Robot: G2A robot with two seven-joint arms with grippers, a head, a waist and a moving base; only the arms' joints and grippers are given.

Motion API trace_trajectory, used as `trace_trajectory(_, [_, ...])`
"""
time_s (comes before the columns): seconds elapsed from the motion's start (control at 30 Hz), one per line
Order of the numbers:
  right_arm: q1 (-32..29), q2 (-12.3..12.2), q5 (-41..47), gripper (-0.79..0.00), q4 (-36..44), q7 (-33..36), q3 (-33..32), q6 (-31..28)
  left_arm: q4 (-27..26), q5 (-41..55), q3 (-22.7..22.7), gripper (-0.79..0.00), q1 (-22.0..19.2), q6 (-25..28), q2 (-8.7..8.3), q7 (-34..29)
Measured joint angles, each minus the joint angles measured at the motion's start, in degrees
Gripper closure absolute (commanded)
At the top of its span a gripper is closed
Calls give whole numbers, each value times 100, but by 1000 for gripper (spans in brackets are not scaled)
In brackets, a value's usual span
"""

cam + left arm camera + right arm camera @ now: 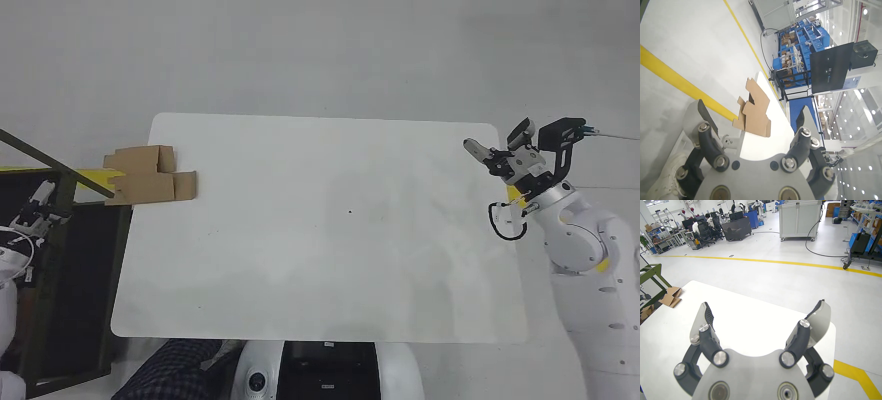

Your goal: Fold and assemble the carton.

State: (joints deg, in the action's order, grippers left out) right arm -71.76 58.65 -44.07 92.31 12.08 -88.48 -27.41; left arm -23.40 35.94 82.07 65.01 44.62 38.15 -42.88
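Over the far left corner of the table (330, 250) the carton (150, 178) is lying flat, untouched; left pincer (752, 105) and right pincer (763, 303) are gaping wide, empty, so grasping it is likely coming first

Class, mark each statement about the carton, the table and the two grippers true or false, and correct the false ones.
1. The carton lies at a corner of the table, partly over its edge. True.
2. The right gripper is shut on the carton. False: it is open, empty and far from the carton.
3. The left gripper is open. True.
4. The carton is a closed box. False: it is unassembled, its flaps spread out.
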Motion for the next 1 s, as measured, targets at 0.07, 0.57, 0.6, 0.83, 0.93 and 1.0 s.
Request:
trace_trajectory(0.07, [0, 0, 0, -785, 0, 0, 0, 0, 97, 206, -62, -785, 61, -49, 115, -81])
trace_trajectory(0.57, [0, 0, 0, -785, 0, 0, 0, 0, 597, 464, -362, -785, -324, -319, 614, -726])
trace_trajectory(0.6, [0, 0, 0, -785, 0, 0, 0, 0, 620, 416, -386, -785, -365, -309, 635, -720])
trace_trajectory(0.83, [0, 0, 0, -785, 0, 0, 0, 0, 782, 306, -484, -785, -663, -330, 816, -594])
trace_trajectory(0.93, [0, 0, 0, -785, 0, 0, 0, 0, 873, 226, -529, -785, -791, -412, 893, -367])
trace_trajectory(1.0, [0, 0, 0, -785, 0, 0, 0, 0, 917, 188, -554, -760, -852, -476, 938, -273])
